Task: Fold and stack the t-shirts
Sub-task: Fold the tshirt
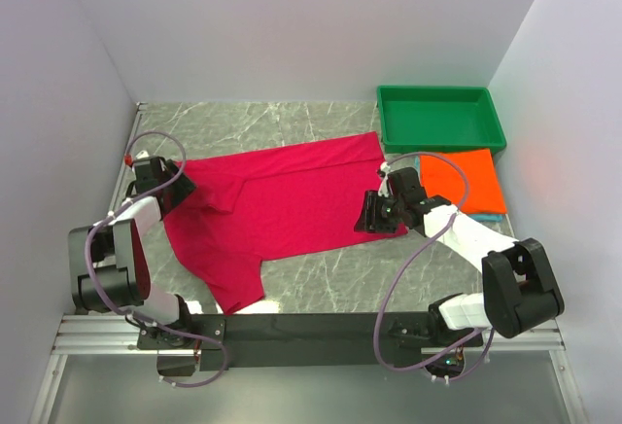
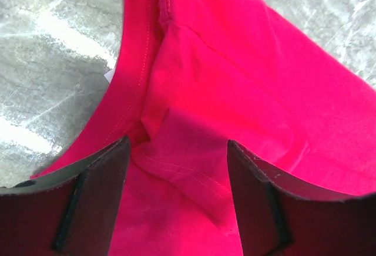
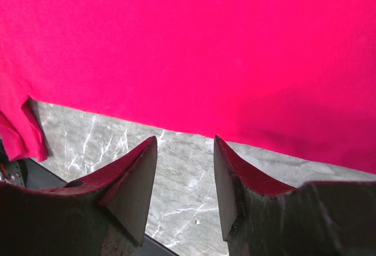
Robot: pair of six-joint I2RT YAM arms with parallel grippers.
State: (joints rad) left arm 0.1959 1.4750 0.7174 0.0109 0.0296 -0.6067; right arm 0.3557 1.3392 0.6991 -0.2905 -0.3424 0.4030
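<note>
Crimson-pink t-shirt [image 3: 205, 50] hem — marble table [image 3: 88, 138] beyond it, right claw [image 3: 185, 144] agape.

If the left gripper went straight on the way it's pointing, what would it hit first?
Most likely the pink shirt: the left gripper points at a bunched fold of it, lying between the open jaws.

No readable text, label, brand, number or sign in any view. Checked crimson-pink t-shirt [image 1: 282, 200], orange t-shirt [image 1: 468, 181], green tray [image 1: 439, 119]: plain surfaces, nothing legible.
</note>
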